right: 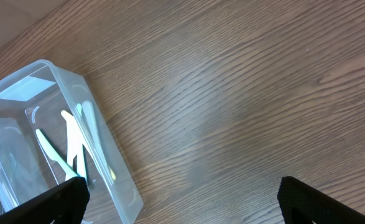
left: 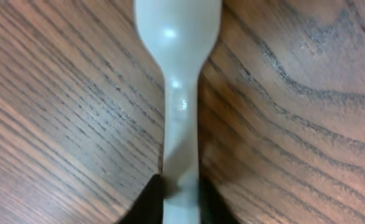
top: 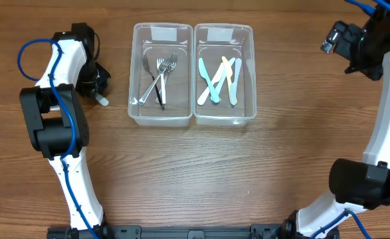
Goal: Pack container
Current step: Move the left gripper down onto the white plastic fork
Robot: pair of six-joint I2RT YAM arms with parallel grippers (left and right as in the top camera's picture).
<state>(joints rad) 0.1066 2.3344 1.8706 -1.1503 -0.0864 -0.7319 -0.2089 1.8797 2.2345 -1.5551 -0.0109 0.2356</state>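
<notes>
Two clear tubs side by side at upper middle of the overhead view, touching along their long walls: left tub point(top: 161, 26) with metal forks point(top: 161, 76) crossed inside, right tub point(top: 222, 28) with pale blue, yellow and white plastic cutlery point(top: 218, 79) leaning across one another.

At left of that view, near the left tub but clear of its wall, left claw point(top: 99, 91) pointing down at the wooden table point(top: 281, 166). Closed on a white plastic utensil point(top: 102, 100), its pale end poking out toward lower right of the claw. In the left wrist view, utensil handle point(left: 181, 93) running straight up the middle of the frame and widening at the top edge, low over the wood grain; lower end pinched between the two black fingertips point(left: 146, 202) at bottom centre, one pressed against each side. Cannot tell whether touching the table or just above it.

Right claw point(right: 188, 205) at upper right of the overhead view, jaws spread wide, holding nothing, well apart from both tubs.
</notes>
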